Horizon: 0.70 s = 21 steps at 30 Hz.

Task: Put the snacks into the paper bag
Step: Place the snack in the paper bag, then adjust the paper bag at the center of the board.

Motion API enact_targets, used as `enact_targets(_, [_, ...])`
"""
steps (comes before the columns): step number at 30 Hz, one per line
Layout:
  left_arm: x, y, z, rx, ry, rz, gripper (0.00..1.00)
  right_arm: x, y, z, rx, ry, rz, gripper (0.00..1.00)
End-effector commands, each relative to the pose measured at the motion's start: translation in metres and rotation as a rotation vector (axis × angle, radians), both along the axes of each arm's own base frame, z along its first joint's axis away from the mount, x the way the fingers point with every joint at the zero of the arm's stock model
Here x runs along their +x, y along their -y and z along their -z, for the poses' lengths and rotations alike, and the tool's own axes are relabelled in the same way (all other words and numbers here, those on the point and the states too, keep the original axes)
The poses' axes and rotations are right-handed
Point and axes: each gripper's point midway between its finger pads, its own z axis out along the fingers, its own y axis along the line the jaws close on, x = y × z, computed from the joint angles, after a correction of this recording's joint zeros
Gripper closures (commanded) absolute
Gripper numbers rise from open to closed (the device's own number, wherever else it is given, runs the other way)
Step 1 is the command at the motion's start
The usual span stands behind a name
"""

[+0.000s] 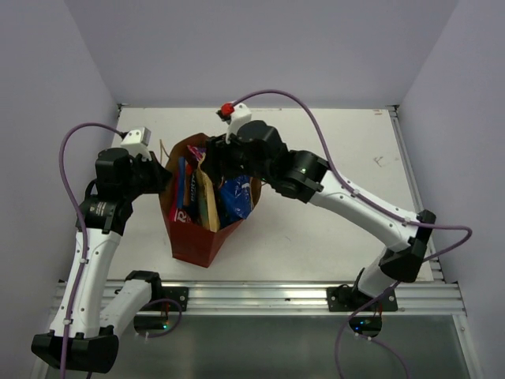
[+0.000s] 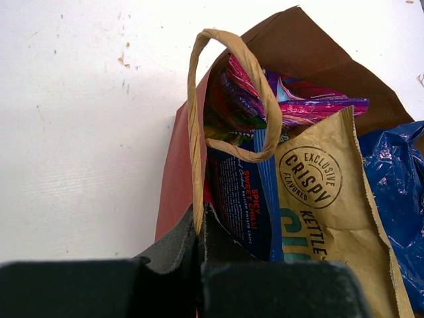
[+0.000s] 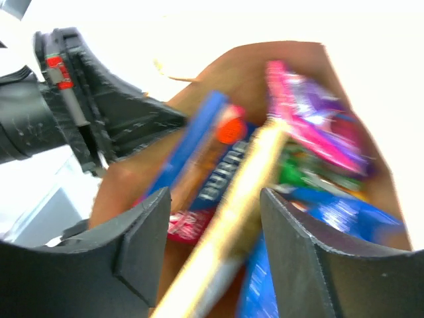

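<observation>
Brown paper bag with red sides (image 1: 192, 242) stood upright on the table, mouth up, already stuffed. Packets sat in it on edge:
- flat tan-gold crinkly packet (image 2: 331, 218) mid-bag
- big blue foil packet (image 2: 391, 192) beyond it, away from the handle
- small dark blue packet (image 2: 242, 199) and pink-red packet (image 1: 178, 212) on the handle side
- purple-pink packet (image 2: 311, 106) at the back

No packet showed outside the bag, so loading looked near done.

Left fingers (image 2: 200, 228) were fully closed, pinching the bag's rim at the foot of the thin tan loop handle (image 2: 193, 126). My read: this anchored the bag and held the mouth spread, so it wouldn't tip or fold in during loading.

Right fingers (image 3: 212, 195) hung directly over the bag's mouth, spread partway, with nothing gripped. The tan-gold packet's top edge sat just under the gap. That wrist view was blurred. It looked like a drop position, but that's a guess.

Around the bag:
- plain white table (image 1: 339, 221), lightly scuffed
- aluminium rail (image 1: 260, 296) on the arm-base side
- pale lilac-grey walls (image 1: 260, 47) behind and on both sides
- purple cables (image 1: 312, 118) arcing above
</observation>
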Motion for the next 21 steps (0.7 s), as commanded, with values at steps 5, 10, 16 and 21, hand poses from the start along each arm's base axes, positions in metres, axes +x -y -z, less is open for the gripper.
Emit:
enact_targets(5, [0.008, 0.002, -0.025, -0.033, 0.093, -0.017, 1.0, 0.009, 0.106, -0.019, -0.065, 0.1, 0.296, 0.28])
enact_targets(10, [0.008, 0.0, -0.023, -0.032, 0.084, -0.028, 1.0, 0.006, 0.133, 0.015, -0.092, 0.029, 0.362, 0.27])
enact_targets(16, [0.008, -0.002, -0.018, -0.023, 0.069, -0.04, 0.99, 0.0, 0.146, 0.045, -0.021, -0.056, 0.36, 0.43])
enact_targets(21, [0.009, -0.002, -0.015, -0.021, 0.058, -0.042, 0.99, 0.004, 0.144, 0.069, -0.017, -0.115, 0.344, 0.46])
